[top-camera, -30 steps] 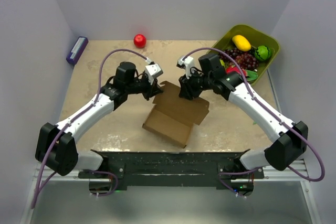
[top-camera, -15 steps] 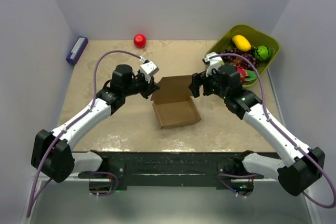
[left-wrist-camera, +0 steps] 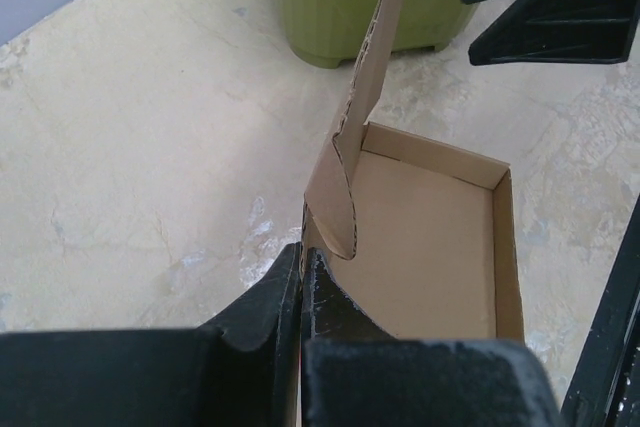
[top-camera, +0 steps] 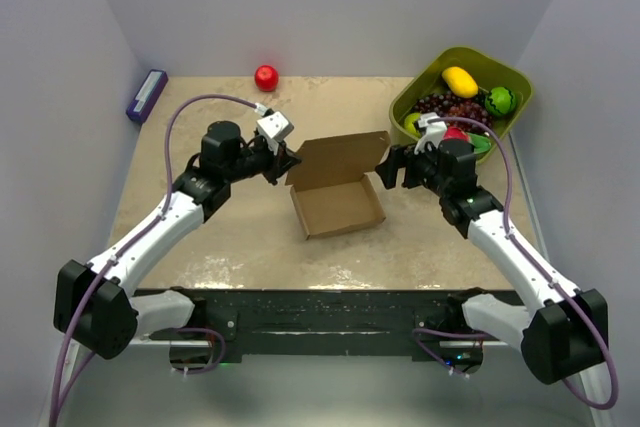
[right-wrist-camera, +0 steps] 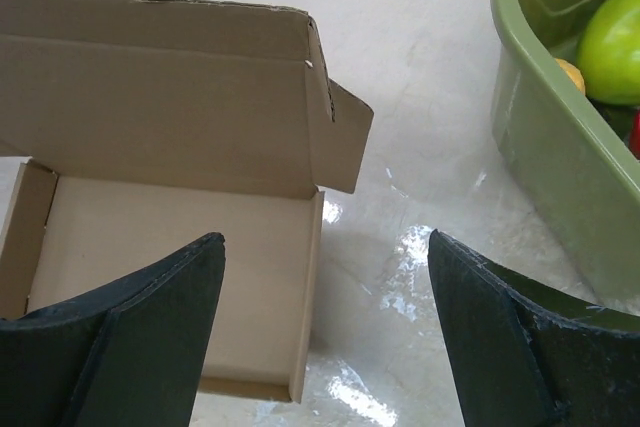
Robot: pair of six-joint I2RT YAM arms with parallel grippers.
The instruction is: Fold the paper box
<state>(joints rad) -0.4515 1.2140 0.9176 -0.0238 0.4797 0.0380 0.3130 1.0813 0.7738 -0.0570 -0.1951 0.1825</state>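
Paper box (top-camera: 338,205) near green fruit bin (right-wrist-camera: 545,157), red ball (top-camera: 266,78) beyond

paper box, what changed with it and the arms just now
The paper box was turned and set down flat, lid up. The right gripper let go and backed off right. The left gripper stayed clamped on its left corner. Green fruit bin unmoved.

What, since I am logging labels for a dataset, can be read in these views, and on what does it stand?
No text can be read.
The paper box: plain brown, no print.
The green bin: no label shows.
The purple box at the far left: any print is too small to tell.
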